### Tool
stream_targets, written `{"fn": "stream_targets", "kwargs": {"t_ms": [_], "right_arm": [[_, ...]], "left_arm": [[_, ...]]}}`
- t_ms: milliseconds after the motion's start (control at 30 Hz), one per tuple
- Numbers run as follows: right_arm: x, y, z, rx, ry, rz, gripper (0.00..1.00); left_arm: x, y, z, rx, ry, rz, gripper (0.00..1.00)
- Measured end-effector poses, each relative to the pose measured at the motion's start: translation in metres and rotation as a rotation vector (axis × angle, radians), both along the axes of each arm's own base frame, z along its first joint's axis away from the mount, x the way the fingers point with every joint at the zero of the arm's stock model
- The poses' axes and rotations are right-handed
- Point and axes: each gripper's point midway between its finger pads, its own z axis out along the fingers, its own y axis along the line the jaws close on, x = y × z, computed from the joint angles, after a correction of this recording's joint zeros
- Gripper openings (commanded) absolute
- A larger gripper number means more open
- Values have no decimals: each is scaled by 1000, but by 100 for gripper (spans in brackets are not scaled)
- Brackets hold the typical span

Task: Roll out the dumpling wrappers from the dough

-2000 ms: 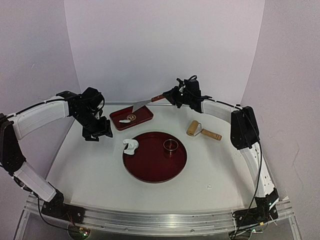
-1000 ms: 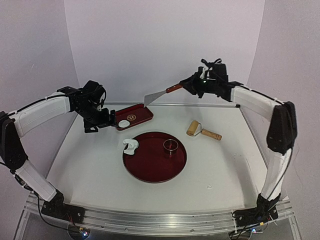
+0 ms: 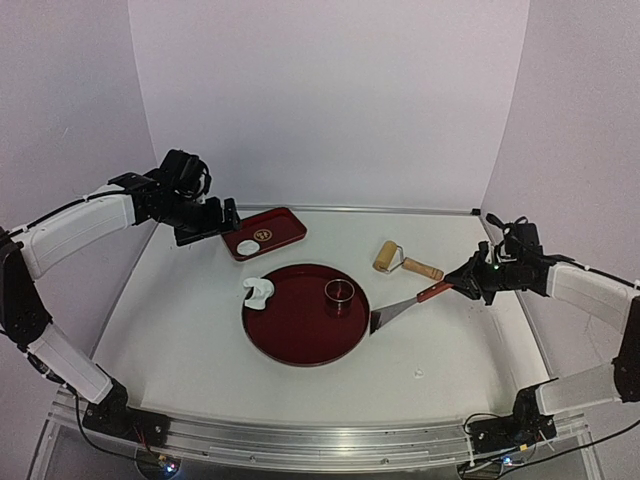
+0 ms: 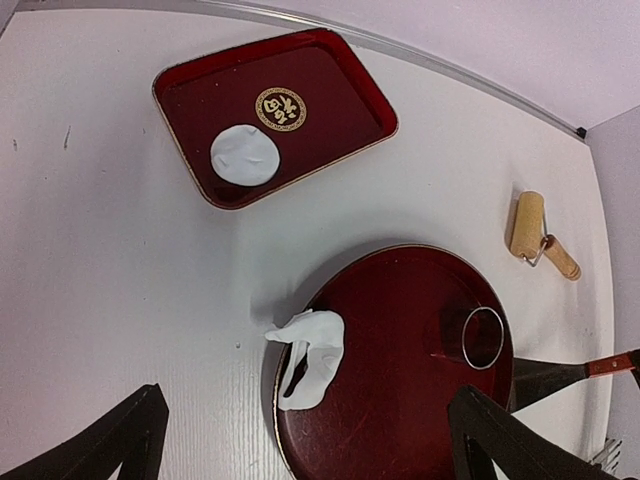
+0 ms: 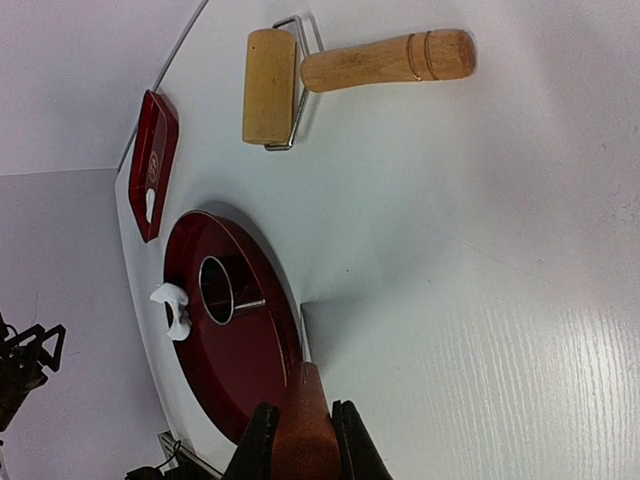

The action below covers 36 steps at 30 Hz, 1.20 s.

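The dough [image 3: 258,292] [image 4: 312,355] is a crumpled white scrap draped over the left rim of the round red tray [image 3: 300,335] [image 4: 400,400]. One round dumpling wrapper [image 3: 247,246] [image 4: 244,155] lies in the rectangular red tray [image 3: 285,228] [image 4: 330,110]. My left gripper [image 3: 207,222] [image 4: 307,400] hangs open high over the back left, holding nothing. My right gripper [image 3: 462,283] [image 5: 305,440] is shut on the red-brown handle of a metal scraper [image 3: 390,315] [image 5: 303,335]. The scraper's blade is low beside the round tray's right rim.
A shiny ring cutter [image 3: 340,293] [image 4: 483,337] [image 5: 215,290] stands on the round tray's right half. A wooden rolling pin [image 3: 405,262] [image 4: 535,232] [image 5: 330,70] lies on the table behind the scraper. White walls close in the back and both sides.
The right arm swung the scraper from high above the rectangular tray down to the round tray's right side. The left gripper rose and drifted slightly right, staying open.
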Motion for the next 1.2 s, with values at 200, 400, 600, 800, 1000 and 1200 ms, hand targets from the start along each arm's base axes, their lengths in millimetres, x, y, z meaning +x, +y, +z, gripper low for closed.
{"fn": "stream_targets", "kwargs": {"t_ms": [200,400,600,800,1000,1200], "right_arm": [[1,-1,-1,1,-18,22,0],[3,-6,-7,-2,-19,25,16],[-3,-16,-30,-33,9,1,19],[5,-24,-42,-54,19,-29,30],[-10,-43,-82,-161,136,-91,38],[-17,-54,-93,-223,174,-121,51]], "left_arm": [[2,-3,3,-10,-11,-11,98],[1,-6,0,-21,0,-25,98],[2,-12,-10,-24,27,-42,98],[3,-13,-14,-23,36,-48,97],[5,-15,-12,-30,25,-48,97],[7,-16,-12,-36,12,-47,97]]}}
